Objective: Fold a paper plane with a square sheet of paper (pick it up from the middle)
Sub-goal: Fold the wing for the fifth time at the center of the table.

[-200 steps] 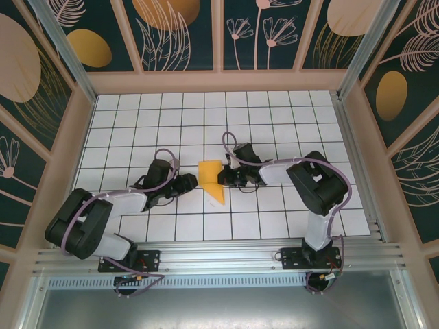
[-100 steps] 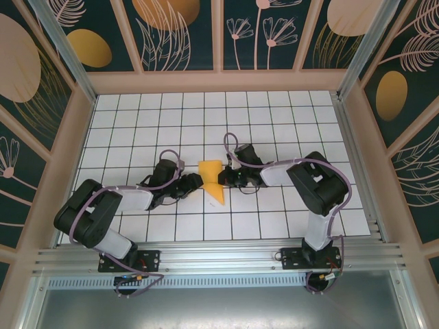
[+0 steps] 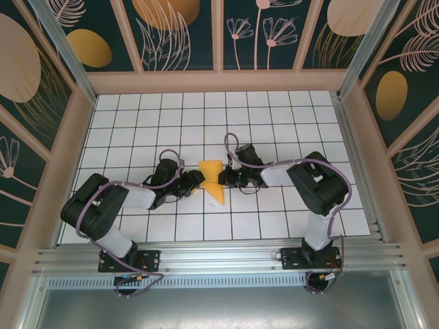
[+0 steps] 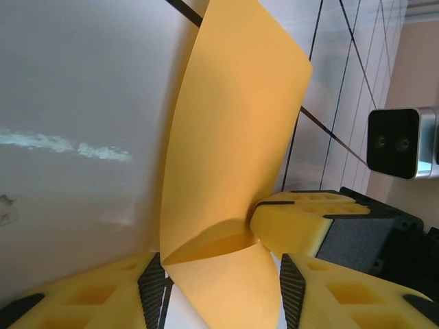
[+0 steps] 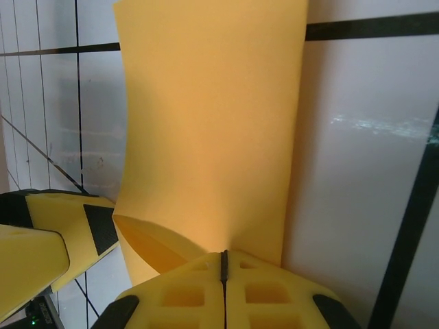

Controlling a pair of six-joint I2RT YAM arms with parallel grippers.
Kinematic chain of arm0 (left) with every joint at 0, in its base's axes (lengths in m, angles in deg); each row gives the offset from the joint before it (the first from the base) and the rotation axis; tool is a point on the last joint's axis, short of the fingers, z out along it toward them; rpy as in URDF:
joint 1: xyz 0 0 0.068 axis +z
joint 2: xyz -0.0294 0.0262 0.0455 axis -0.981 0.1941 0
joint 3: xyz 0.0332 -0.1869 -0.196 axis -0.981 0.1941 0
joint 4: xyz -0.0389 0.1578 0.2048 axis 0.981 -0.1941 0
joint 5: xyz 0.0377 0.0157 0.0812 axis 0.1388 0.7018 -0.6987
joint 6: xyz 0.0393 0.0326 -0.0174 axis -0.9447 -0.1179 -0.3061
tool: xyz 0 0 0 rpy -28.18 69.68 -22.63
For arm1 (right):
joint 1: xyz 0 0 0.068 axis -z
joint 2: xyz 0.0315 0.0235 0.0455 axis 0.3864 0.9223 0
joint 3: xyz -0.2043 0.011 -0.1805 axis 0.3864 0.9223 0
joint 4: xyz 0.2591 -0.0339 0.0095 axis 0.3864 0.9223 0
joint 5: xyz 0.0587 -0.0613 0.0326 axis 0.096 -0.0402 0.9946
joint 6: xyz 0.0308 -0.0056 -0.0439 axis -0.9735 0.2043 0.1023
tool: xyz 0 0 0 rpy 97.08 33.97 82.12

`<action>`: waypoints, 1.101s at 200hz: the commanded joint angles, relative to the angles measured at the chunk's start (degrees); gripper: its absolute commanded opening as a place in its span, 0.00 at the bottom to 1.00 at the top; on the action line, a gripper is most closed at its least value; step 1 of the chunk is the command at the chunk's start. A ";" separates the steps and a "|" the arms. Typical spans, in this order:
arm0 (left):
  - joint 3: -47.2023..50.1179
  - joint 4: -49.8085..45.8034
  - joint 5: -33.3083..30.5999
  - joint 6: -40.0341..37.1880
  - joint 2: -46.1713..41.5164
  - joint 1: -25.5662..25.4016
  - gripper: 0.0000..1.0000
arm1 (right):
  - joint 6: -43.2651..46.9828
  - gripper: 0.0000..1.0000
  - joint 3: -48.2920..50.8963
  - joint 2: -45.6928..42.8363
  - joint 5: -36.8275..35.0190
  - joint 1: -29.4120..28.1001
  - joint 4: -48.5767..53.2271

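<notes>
Paper (image 3: 214, 181): right gripper (image 5: 223, 264) clamped on edge; left gripper (image 4: 219, 274) open astride flap, should close squarely along crease.

Open tiled floor (image 3: 274, 116) beyond paper (image 3: 211, 170)

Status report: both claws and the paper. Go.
Right claw shut on the paper. Left claw open, astride its opposite side. Paper folded, partly lifted off the table. Nothing in the way.
</notes>
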 commanded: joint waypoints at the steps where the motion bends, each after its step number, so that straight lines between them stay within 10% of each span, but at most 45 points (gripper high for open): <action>1: -0.62 2.11 0.70 2.00 2.82 -1.22 0.50 | 0.24 0.09 1.89 -0.39 -1.69 1.03 2.81; 86: -0.15 9.96 1.66 6.40 3.28 -1.26 0.48 | 0.15 0.09 1.97 -0.40 -1.01 1.41 2.20; 168: -1.03 8.80 2.03 2.84 4.76 -1.26 0.12 | -0.39 0.12 1.66 -5.44 -2.67 1.57 2.53; 220: -3.18 1.49 -0.23 -2.52 2.60 -1.39 0.07 | 2.07 0.17 1.70 -14.33 -7.62 0.86 9.14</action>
